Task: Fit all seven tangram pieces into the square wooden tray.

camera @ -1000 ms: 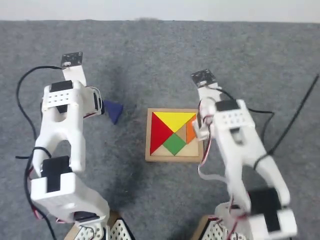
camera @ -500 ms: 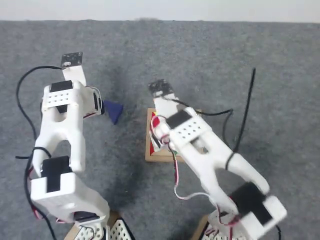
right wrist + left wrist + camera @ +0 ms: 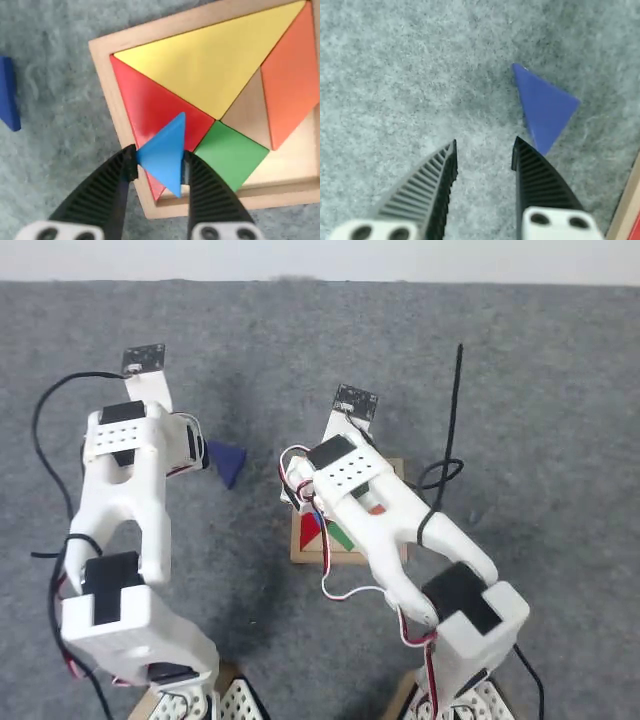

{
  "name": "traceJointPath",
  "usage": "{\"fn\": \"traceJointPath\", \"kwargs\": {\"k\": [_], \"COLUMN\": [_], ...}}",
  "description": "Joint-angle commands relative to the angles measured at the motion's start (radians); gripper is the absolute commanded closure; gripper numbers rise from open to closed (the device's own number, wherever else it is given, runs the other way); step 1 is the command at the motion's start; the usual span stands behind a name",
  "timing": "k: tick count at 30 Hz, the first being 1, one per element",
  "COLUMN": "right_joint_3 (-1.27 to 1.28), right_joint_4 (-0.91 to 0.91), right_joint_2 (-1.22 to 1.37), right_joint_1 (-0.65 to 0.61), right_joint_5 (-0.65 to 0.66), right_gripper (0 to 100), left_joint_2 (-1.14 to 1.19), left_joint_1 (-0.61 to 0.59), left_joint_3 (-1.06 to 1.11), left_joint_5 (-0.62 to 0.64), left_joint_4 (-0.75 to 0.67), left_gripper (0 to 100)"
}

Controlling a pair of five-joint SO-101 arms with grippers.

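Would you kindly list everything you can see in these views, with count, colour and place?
tray: 1, wood, mid-mat, under the right arm
yellow triangle: 1, yellow, in the tray
red triangle: 1, red, in the tray, against the yellow one
square: 1, green, in the tray
orange piece: 1, orange, in the tray
light-blue triangle: 1, light blue, held over the tray
dark-blue triangle: 1, dark blue, on the mat, off the tray
mat: 1, grey, under everything
left pincer: 1, black, open, beside the dark-blue triangle
right pincer: 1, black, shut on the light-blue triangle
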Motion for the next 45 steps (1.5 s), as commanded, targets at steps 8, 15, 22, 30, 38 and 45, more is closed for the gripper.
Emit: {"fn": "traceJointPath", "kwargs": {"k": [8,15,22,30,38,45], "right_joint_3": [-0.064,-0.069,-0.014,0.413,0.361,0.308], "right_joint_4": [-0.047,-0.033,-0.024,-0.513,-0.516,-0.437], "right_joint_2": [0.018,-0.081,-0.271,-0.383,-0.257,-0.179], "right_joint_1": [-0.054,-0.035,0.091,0.093,0.059,0.056], "right_joint_5": [-0.002,0.129,0.767,0.941,0.968,0.965], "right_gripper": [70.3,77.0,98.0,99.2,99.2,99.2], "left_joint_2": [-0.011,-0.011,-0.003,-0.006,-0.009,-0.009], "left_joint_1": [0.000,0.000,0.000,0.000,0.002,0.002], "left_joint_3": [-0.047,-0.047,-0.047,-0.018,0.008,0.010], "left_joint_5": [-0.002,-0.003,-0.006,-0.008,-0.008,-0.008], "left_joint_4": [0.000,0.000,0.000,-0.040,-0.064,-0.064], "left_gripper": [83,83,83,83,83,83]}}
